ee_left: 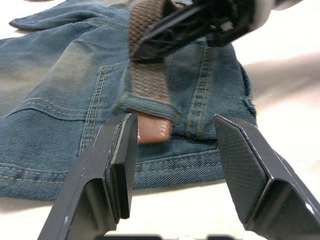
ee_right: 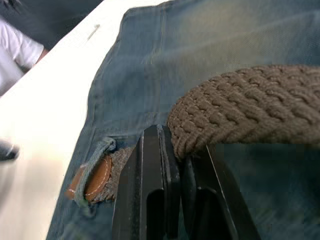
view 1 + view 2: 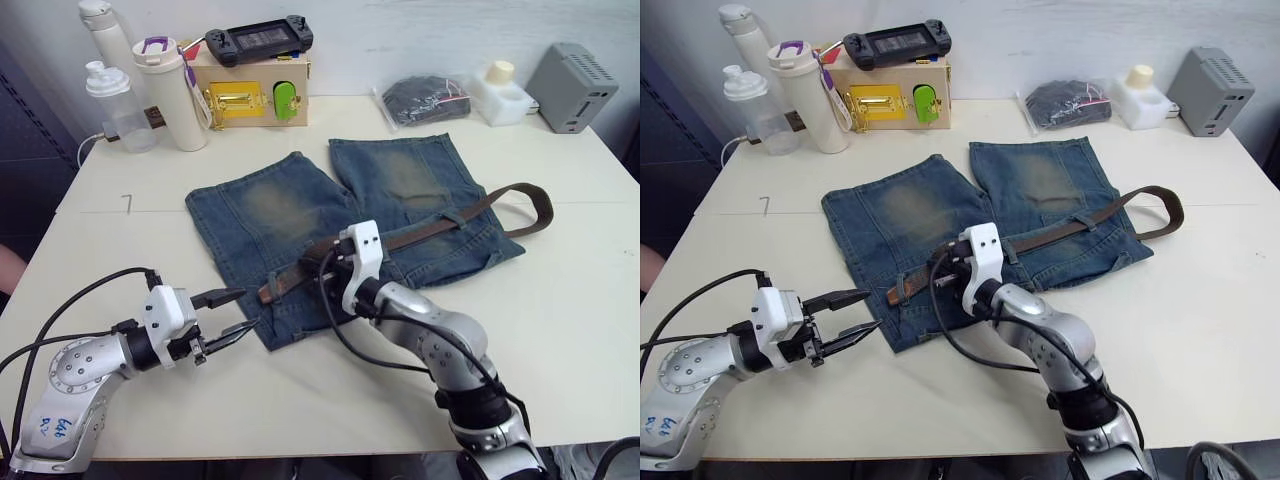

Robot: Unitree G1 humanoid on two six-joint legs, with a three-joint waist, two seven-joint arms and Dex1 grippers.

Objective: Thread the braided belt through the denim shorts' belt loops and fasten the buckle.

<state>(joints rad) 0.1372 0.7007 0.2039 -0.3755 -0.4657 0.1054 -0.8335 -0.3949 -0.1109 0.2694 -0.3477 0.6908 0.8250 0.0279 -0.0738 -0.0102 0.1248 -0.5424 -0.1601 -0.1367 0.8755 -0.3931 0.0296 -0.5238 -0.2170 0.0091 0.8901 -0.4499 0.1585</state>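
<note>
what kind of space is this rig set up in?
Probably a robotics lab or test bench, not a home: a plain white table against a wall, holding a handheld controller on a latch-and-switch box, a grey device, and denim shorts as the test item.

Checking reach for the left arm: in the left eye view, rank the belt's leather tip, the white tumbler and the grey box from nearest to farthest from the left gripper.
1. Leather tip, just ahead of the left gripper.
2. White tumbler, far-left table edge.
3. Grey box, far-right corner.
</note>
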